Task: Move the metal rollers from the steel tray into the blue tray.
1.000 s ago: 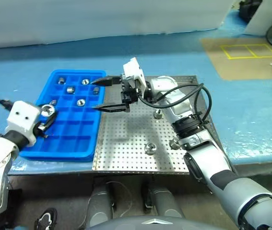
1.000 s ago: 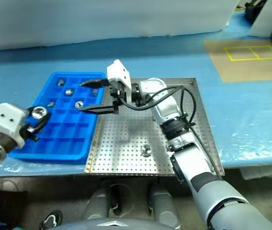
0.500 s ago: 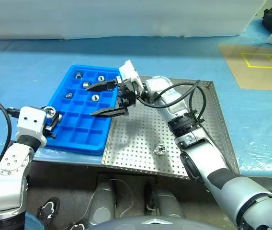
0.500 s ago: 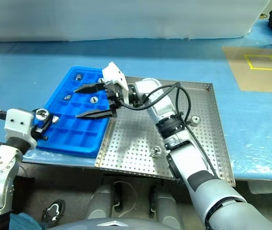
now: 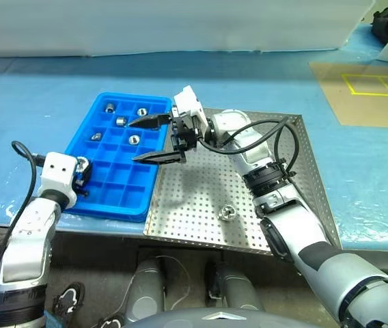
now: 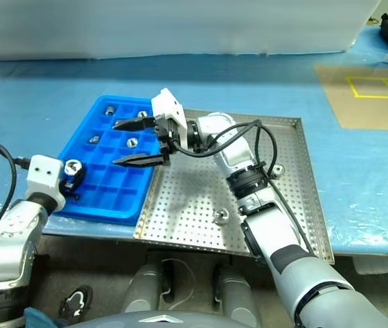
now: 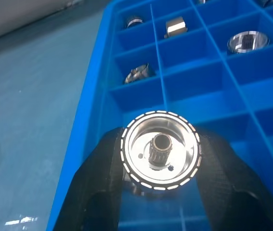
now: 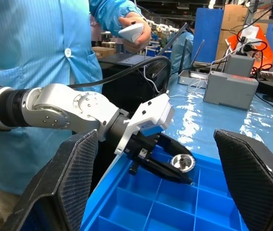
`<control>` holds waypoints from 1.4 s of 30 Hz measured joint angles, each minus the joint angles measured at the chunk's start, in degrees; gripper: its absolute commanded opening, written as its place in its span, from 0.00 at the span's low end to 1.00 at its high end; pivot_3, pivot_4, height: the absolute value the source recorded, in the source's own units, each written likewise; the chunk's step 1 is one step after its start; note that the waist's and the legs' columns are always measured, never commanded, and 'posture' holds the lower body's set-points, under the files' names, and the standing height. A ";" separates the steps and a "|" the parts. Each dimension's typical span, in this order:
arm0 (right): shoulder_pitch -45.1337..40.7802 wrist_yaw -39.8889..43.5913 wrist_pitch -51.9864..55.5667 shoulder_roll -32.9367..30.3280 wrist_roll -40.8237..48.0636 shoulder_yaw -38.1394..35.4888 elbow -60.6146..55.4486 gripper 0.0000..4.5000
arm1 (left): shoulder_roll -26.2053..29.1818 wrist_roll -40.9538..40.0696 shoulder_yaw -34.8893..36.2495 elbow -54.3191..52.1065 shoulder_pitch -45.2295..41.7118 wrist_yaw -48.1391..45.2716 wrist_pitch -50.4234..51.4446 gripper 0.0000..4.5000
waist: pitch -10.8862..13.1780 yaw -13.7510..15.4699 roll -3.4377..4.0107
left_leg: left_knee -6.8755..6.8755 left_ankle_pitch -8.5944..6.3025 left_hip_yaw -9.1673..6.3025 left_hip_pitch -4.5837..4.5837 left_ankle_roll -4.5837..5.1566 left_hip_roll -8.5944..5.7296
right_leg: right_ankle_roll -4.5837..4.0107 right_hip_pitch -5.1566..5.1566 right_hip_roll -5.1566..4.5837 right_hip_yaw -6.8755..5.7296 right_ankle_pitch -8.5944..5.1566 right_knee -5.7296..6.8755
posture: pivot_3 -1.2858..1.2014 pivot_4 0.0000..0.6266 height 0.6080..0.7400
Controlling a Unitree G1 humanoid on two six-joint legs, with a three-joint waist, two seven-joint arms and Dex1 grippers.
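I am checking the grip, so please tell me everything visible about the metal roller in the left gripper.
The shiny silver metal roller is round, with a finely notched rim and a small dark-holed hub inside. The left gripper is shut on it, black fingers pressing both sides. It hangs above the bright blue plastic compartment tray, near its outer edge.

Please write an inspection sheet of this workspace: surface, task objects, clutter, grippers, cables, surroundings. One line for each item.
Surface: pale blue table covering; tan mat with yellow squares at far right.
Job's things: blue tray with six metal rollers in its far compartments; steel tray beside it with one roller on its near part, another near its right rim.
Clutter: grey boxes and cables on the table.
Grippers: left gripper shut on a roller over the blue tray's near-left edge; right gripper open, above the seam between the trays.
Cables: black cable looped along right arm; another along left arm.
Surroundings: person in light blue coat holding a small device.
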 measured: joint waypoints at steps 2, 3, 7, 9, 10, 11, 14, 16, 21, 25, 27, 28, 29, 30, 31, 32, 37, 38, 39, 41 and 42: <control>0.39 -0.07 0.04 -0.16 0.00 0.00 -0.35 0.89 | 0.04 0.00 -0.33 0.80 -2.73 0.31 -0.47 0.39 | -0.01 -0.18 -0.01 | 0.01 0.02 0.00 0.02 0.00 -0.03 | 0.00 0.00 -0.03 0.01 0.00 0.08 | 0.49 0.24 1.00; 0.51 -0.12 0.16 -0.20 -0.01 0.01 -0.36 0.89 | 0.12 0.02 -0.41 1.54 -4.14 0.48 -0.58 0.39 | -0.01 -0.30 -0.02 | 0.01 0.04 0.00 0.01 -0.01 -0.03 | 0.00 -0.03 -0.03 0.01 0.00 0.11 | 0.48 0.24 1.00; 0.92 -0.75 0.23 -0.64 -0.03 0.01 -0.88 0.89 | 0.88 0.41 -0.64 6.53 -7.57 0.91 -1.23 0.39 | -0.01 -0.96 -0.02 | 0.01 0.06 0.00 0.01 -0.02 -0.04 | 0.00 -0.09 -0.03 0.02 0.00 0.18 | 0.48 0.24 1.00; 1.02 -1.05 0.28 -0.93 -0.03 0.01 -1.29 0.89 | 0.87 0.52 -1.05 8.57 -8.08 0.94 -1.73 0.39 | -0.01 -1.07 -0.02 | 0.01 0.06 0.00 0.00 -0.02 -0.04 | 0.00 -0.11 -0.02 0.02 0.00 0.18 | 0.48 0.24 1.00; 1.13 -1.20 0.29 -1.02 -0.03 0.01 -1.45 0.89 | 0.81 0.57 -1.27 9.93 -8.24 1.04 -2.13 0.39 | -0.01 -1.05 -0.02 | 0.00 0.06 0.00 -0.01 -0.02 -0.04 | -0.01 -0.13 -0.02 0.02 -0.01 0.18 | 0.48 0.24 1.00; 1.21 -1.30 0.31 -1.06 -0.04 0.02 -1.49 0.89 | 0.73 0.65 -1.41 11.16 -8.35 1.12 -2.52 0.39 | -0.01 -1.05 -0.02 | -0.01 0.06 0.00 -0.01 -0.02 -0.03 | -0.01 -0.13 -0.01 0.02 -0.01 0.18 | 0.48 0.24 1.00; 1.65 -1.77 0.51 -1.18 -0.07 0.05 -1.58 0.89 | 0.17 0.64 -2.21 14.45 -8.35 1.14 -2.98 0.39 | -0.01 -1.00 -0.02 | 0.00 0.06 0.00 -0.03 -0.01 -0.04 | -0.01 -0.14 -0.03 0.02 -0.01 0.18 | 0.48 0.24 1.00; 1.76 -2.17 0.61 -1.26 -0.17 0.05 -1.58 0.89 | -0.06 0.55 -3.03 14.60 -8.53 0.85 -3.44 0.39 | -0.02 -0.87 -0.03 | 0.00 0.07 0.00 -0.02 -0.01 -0.06 | -0.01 -0.11 -0.06 0.02 -0.01 0.18 | 0.47 0.24 1.00; 1.94 -2.51 0.68 -1.39 -0.23 0.17 -2.09 0.89 | -0.30 0.41 -4.23 14.57 -8.78 0.73 -3.82 0.39 | -0.03 -0.87 -0.04 | 0.01 0.08 0.00 0.02 0.01 -0.10 | -0.01 -0.07 -0.11 0.01 -0.01 0.20 | 0.47 0.24 1.00; 2.15 -2.75 0.83 -1.58 -0.23 0.17 -2.66 0.89 | -0.29 0.42 -4.73 14.81 -9.05 0.65 -4.22 0.39 | -0.03 -0.86 -0.04 | 0.01 0.09 0.00 0.02 0.00 -0.10 | -0.01 -0.08 -0.10 0.01 -0.01 0.22 | 0.47 0.24 1.00; 2.21 -2.78 0.82 -1.66 -0.24 0.18 -2.67 0.89 | -0.21 0.45 -5.07 15.88 -10.04 0.58 -4.27 0.39 | -0.03 -0.86 -0.04 | 0.01 0.10 0.00 0.01 0.01 -0.10 | -0.01 -0.08 -0.11 0.01 -0.01 0.23 | 0.47 0.24 1.00; 2.27 -2.77 0.82 -1.66 -0.25 0.20 -2.67 0.89 | -0.18 0.45 -5.15 16.39 -10.39 0.58 -4.31 0.39 | -0.03 -0.90 -0.04 | 0.01 0.10 0.00 0.01 0.02 -0.11 | -0.01 -0.08 -0.11 0.01 -0.01 0.23 | 0.47 0.24 1.00; 2.32 -2.77 0.82 -1.68 -0.28 0.22 -2.67 0.89 | -0.14 0.44 -5.16 16.76 -10.58 0.58 -4.36 0.39 | -0.03 -0.93 -0.04 | 0.01 0.10 0.00 0.01 0.02 -0.11 | -0.01 -0.08 -0.11 0.01 -0.01 0.23 | 0.47 0.24 1.00; 2.40 -2.80 0.82 -1.71 -0.33 0.23 -2.67 0.89 | -0.04 0.43 -5.16 17.13 -10.76 0.56 -4.47 0.39 | -0.03 -0.95 -0.04 | 0.01 0.10 0.00 0.01 0.02 -0.11 | -0.01 -0.09 -0.11 0.01 -0.01 0.23 | 0.47 0.24 1.00; 2.55 -2.86 0.81 -1.75 -0.35 0.23 -2.68 0.89 | 0.00 0.40 -5.16 17.31 -10.81 0.43 -4.56 0.39 | -0.03 -0.98 -0.04 | 0.01 0.10 0.00 0.01 0.02 -0.11 | -0.01 -0.09 -0.10 0.01 -0.01 0.23 | 0.47 0.24 1.00; 2.71 -2.97 0.81 -1.78 -0.40 0.23 -2.69 0.89 | 0.04 0.36 -5.16 17.44 -10.81 0.11 -4.78 0.39 | -0.03 -0.99 -0.04 | 0.00 0.10 0.00 0.01 0.02 -0.11 | -0.01 -0.10 -0.10 0.01 -0.01 0.23 | 0.47 0.24 1.00; 2.95 -3.33 0.75 -1.87 -0.66 0.24 -2.69 0.89 | 0.10 -0.78 -5.05 16.91 -10.29 -1.21 -5.43 0.77 | -0.03 -1.02 -0.04 | 0.00 0.10 0.00 0.01 0.02 -0.11 | -0.01 -0.10 -0.11 0.01 -0.01 0.22 | 0.47 0.24 1.00; 2.95 -3.35 0.75 -1.92 -0.72 0.24 -2.69 0.89 | 0.36 -0.73 -4.98 16.81 -10.27 -1.13 -5.37 0.83 | -0.03 -1.02 -0.04 | 0.00 0.10 0.00 0.02 0.02 -0.11 | -0.01 -0.10 -0.11 0.01 -0.01 0.23 | 0.47 0.24 1.00; 2.96 -3.36 0.75 -1.97 -0.74 0.24 -2.68 0.89 | 0.57 -0.64 -4.99 16.69 -10.30 -0.95 -5.30 0.91 | -0.03 -1.02 -0.04 | 0.00 0.10 0.00 0.02 0.02 -0.11 | -0.01 -0.10 -0.10 0.02 -0.01 0.23 | 0.47 0.24 1.00; 2.95 -3.40 0.74 -1.93 -0.78 0.24 -2.69 0.89 | 0.65 -0.56 -5.03 16.60 -10.55 -0.34 -4.91 0.91 | -0.03 -0.89 -0.04 | 0.01 0.10 0.00 0.02 0.02 -0.12 | -0.01 -0.08 -0.13 0.01 -0.01 0.22 | 0.46 0.24 1.00; 2.95 -3.42 0.74 -1.91 -0.78 0.24 -2.69 0.89 | 0.65 -0.57 -5.14 16.60 -10.73 -0.29 -4.68 0.91 | -0.03 -0.88 -0.04 | 0.01 0.10 0.00 0.01 0.02 -0.14 | -0.01 -0.08 -0.14 0.01 -0.01 0.22 | 0.46 0.24 1.00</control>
